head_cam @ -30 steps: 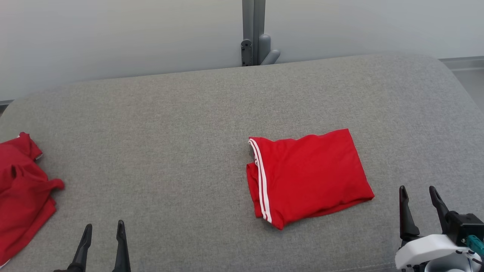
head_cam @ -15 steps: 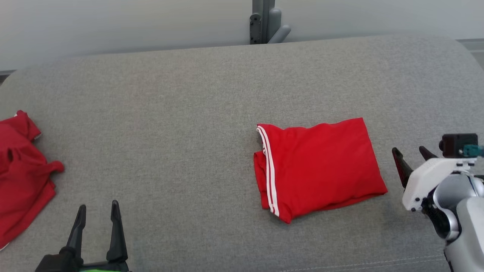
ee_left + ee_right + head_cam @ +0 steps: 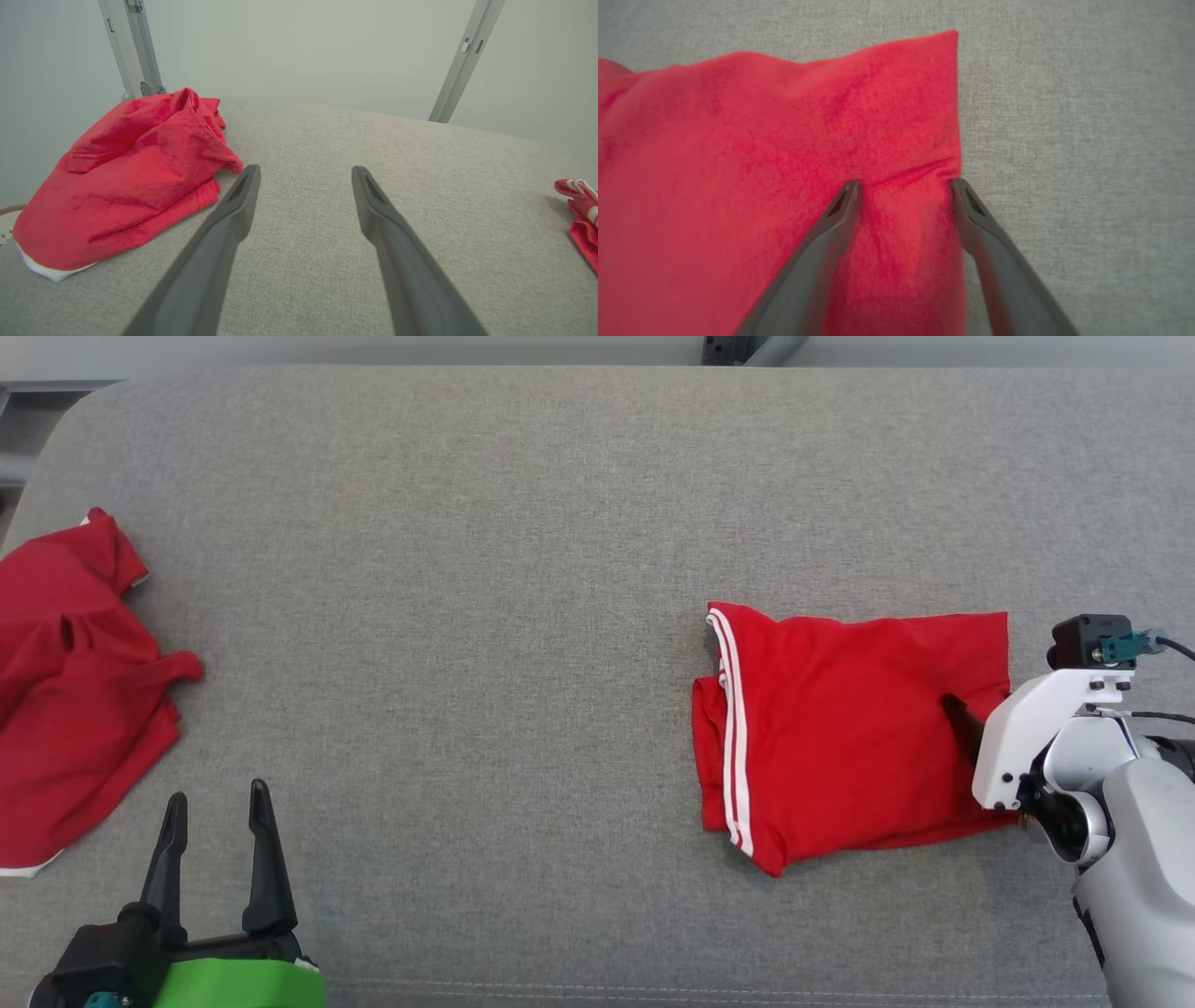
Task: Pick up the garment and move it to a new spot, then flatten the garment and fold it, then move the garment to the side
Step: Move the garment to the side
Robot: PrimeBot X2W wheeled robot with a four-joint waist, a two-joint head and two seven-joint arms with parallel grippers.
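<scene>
Cloth like this is soft, light and floppy, so I think it sags unless pinched through all layers at an edge. The folded red garment (image 3: 840, 728) lies to the right on the grey surface (image 3: 467, 616), long side running left to right, white stripes (image 3: 731, 728) at its left end. The right hand (image 3: 904, 183) is spread open, tips on the garment's right edge. The left hand (image 3: 217, 793) is open too.
</scene>
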